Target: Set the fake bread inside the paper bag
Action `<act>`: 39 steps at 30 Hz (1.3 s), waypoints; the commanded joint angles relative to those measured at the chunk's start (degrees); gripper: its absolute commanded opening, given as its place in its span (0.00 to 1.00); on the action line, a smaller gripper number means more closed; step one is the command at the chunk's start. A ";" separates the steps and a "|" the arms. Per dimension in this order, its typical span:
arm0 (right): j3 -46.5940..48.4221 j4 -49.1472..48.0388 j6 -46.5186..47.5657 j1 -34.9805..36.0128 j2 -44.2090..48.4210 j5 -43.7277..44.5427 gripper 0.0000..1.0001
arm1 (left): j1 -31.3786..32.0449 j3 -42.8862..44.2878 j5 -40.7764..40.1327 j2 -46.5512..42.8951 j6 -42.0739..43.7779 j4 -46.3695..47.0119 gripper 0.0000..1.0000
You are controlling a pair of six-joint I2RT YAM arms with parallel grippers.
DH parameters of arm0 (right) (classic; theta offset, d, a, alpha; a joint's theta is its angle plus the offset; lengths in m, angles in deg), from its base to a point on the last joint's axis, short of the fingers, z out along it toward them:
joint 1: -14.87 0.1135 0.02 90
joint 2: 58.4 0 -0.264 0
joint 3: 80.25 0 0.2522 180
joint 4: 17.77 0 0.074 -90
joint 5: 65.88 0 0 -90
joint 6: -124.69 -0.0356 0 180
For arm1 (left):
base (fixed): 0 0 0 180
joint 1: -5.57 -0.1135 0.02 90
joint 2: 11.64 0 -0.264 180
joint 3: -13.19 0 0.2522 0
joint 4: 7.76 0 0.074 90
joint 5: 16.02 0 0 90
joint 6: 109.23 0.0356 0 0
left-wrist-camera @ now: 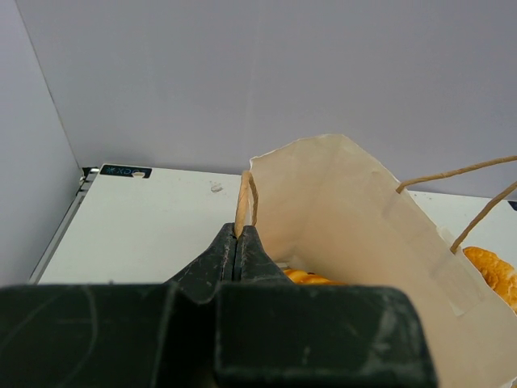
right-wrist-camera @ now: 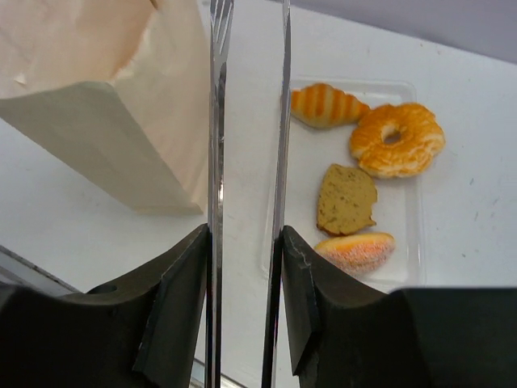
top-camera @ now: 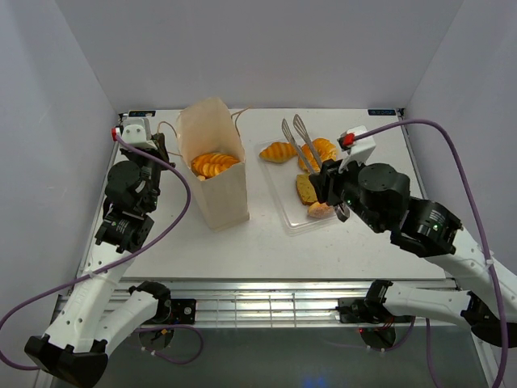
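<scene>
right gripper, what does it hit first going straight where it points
Likely the grey back wall beyond the white table, its silver metal tongs touching first; depth unclear.

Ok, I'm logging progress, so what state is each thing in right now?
paper bag: upright, mouth open, orange pastries inside.
left gripper: shut on the bag's rim.
right gripper: shut on the tongs.
tongs: arms apart, nothing between them.
clear tray: flat on the table, holding four pastries not yet bagged.
</scene>
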 commanded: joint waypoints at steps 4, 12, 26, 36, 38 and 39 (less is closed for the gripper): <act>-10.24 1.15 -4.78 -11.12 0.56 -3.70 0.45 | -0.14 -0.13 -0.28 -0.96 -0.40 0.02 0.00; -18.87 5.10 -9.09 -19.51 2.49 -9.61 0.49 | -0.14 -0.04 0.16 -1.05 -0.49 -0.16 0.00; -27.84 9.59 -17.44 -22.59 7.76 -12.25 0.59 | -0.06 0.04 1.66 -0.44 -1.72 -0.24 0.00; -32.59 9.33 -23.76 -23.82 9.87 -11.55 0.61 | 3.02 -0.31 0.52 -0.61 -1.19 0.02 0.00; -32.94 9.33 -25.35 -24.08 10.05 -11.20 0.61 | 3.54 -0.40 0.52 -0.70 -1.19 0.11 0.00; -33.11 9.24 -25.70 -24.08 9.96 -11.02 0.61 | 3.63 -0.31 0.69 -0.61 -1.10 0.11 0.00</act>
